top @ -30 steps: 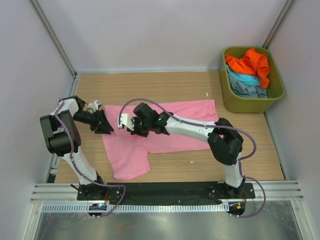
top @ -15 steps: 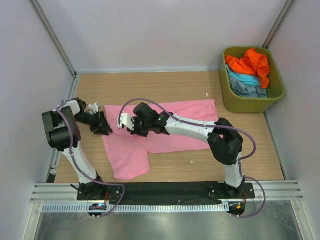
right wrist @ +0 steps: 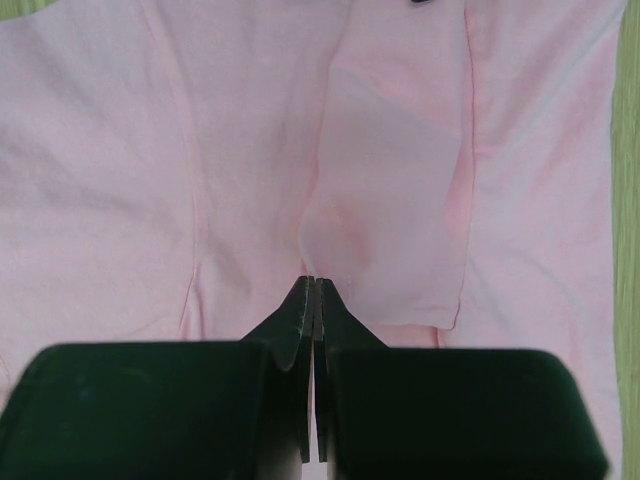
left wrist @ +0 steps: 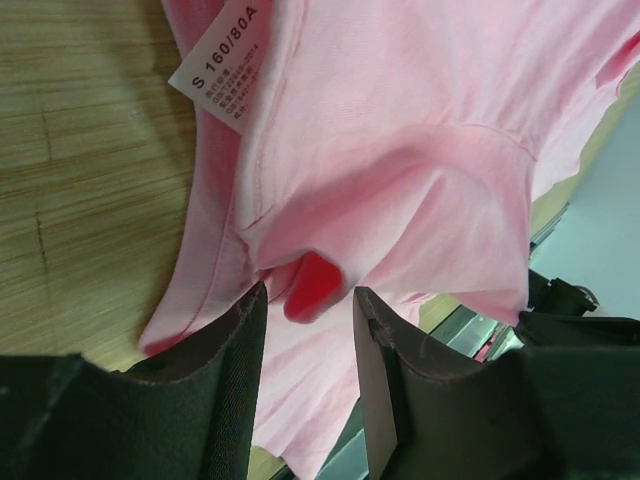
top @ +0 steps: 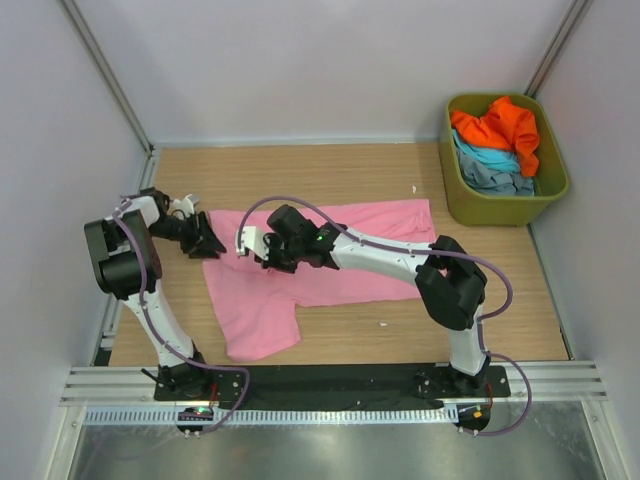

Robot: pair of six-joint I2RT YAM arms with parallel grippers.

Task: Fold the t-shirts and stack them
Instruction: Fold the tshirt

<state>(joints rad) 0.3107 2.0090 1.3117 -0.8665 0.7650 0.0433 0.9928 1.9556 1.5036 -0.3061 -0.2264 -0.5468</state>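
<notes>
While nothing on the table (top: 350, 170) looks folded yet, the job seems to me barely begun. Nearest the front edge, the pink t-shirt (top: 262, 312) lies mostly flat on the wood. One part reaches toward that edge and the rest stretches off to the right, with no tidy fold anywhere that I can make out.

A little further in, at the shirt's left edge, the left gripper (top: 205, 243) sits low by the neck, close to the white neck label (left wrist: 222, 70). Its jaws stand apart, and a raised hump of pink cloth sits right at the gap between the fingers (left wrist: 235, 350) without being pinched.

Just beside it to the right, the right gripper (top: 241, 247) reaches across the shirt with its fingertips pressed together, tips down at the cloth. Whether any fabric is caught between them I cannot tell from the wrist view.

Well apart from all this, in the far right corner, the olive-green tub (top: 492, 212) holds the rest. An orange tee (top: 502, 125) is on top, a light blue tee (top: 488, 156) lies under it, and a grey-blue tee (top: 497, 181) is lowest. Those three look untouched, as far as I can judge, and no stack has been started anywhere.
</notes>
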